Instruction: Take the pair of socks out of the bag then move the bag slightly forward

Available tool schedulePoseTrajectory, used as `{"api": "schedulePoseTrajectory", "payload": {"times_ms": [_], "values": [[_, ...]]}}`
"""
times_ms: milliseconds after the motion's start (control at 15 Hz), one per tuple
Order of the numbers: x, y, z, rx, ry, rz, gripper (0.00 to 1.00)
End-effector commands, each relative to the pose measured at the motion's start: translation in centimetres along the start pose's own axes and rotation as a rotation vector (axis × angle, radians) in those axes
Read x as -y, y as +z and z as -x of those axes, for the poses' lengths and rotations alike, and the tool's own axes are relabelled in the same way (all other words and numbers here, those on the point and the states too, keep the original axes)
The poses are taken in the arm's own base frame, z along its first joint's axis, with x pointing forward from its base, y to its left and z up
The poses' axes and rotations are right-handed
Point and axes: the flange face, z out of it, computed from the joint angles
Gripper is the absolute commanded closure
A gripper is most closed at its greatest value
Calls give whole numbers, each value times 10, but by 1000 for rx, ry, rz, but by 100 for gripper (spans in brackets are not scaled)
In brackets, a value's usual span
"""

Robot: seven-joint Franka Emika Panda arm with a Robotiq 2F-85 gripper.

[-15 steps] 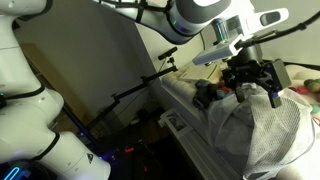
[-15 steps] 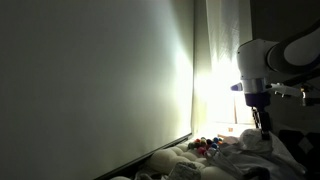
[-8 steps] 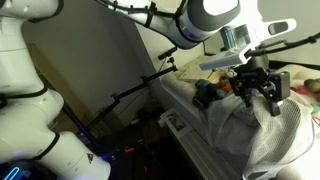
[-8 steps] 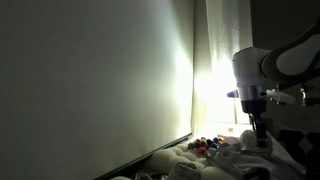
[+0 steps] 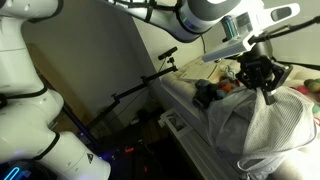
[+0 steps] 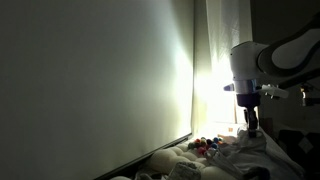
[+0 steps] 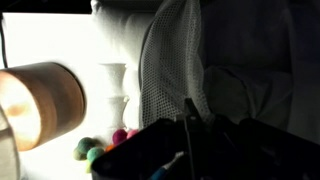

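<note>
While the arm (image 5: 190, 14) reaches across the top in an exterior view, the gripper (image 5: 266, 92) hangs with its fingers pointing down onto the top of the bag (image 5: 272, 132). The 2 fingers are pressed together with almost no gap. The white mesh rises to a small peak exactly at their tips, so they pinch a fold of the bag's fabric. The bag stands as a floppy see-through heap on the white surface (image 5: 186, 106), in the right part of this view. The pair of socks (image 5: 205, 95) is outside the bag: a small dark bundle that lies on the same surface, just beside the bag and apart from the gripper. Between the socks and the gripper a red-orange item (image 5: 232, 88) shows, close to the bag; I cannot tell if it touches the mesh.

In an exterior view against strong window light, the gripper (image 6: 252, 127) comes straight down into pale fabric (image 6: 250, 152), and its fingers show only as a dark silhouette. Some small coloured balls (image 6: 205, 147) lie near.

In the wrist view the gripper (image 7: 188, 128) is a dark shape at the lower edge, with its fingers close together, and the mesh of the bag (image 7: 168, 60) fills the middle above it. A glowing tan lampshade (image 7: 42, 100) stands at the left, and the coloured balls (image 7: 100, 148) lie just beside it.
</note>
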Motion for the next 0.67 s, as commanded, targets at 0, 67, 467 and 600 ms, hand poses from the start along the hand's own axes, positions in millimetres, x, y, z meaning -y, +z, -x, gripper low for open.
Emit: {"api": "schedulePoseTrajectory", "payload": {"times_ms": [0, 67, 467, 600], "values": [[-15, -44, 0, -24, 27, 3, 99], [-20, -54, -2, -31, 35, -2, 97], [-48, -115, -22, -67, 95, 14, 97], [-56, -129, -30, -73, 112, 32, 97]]}}
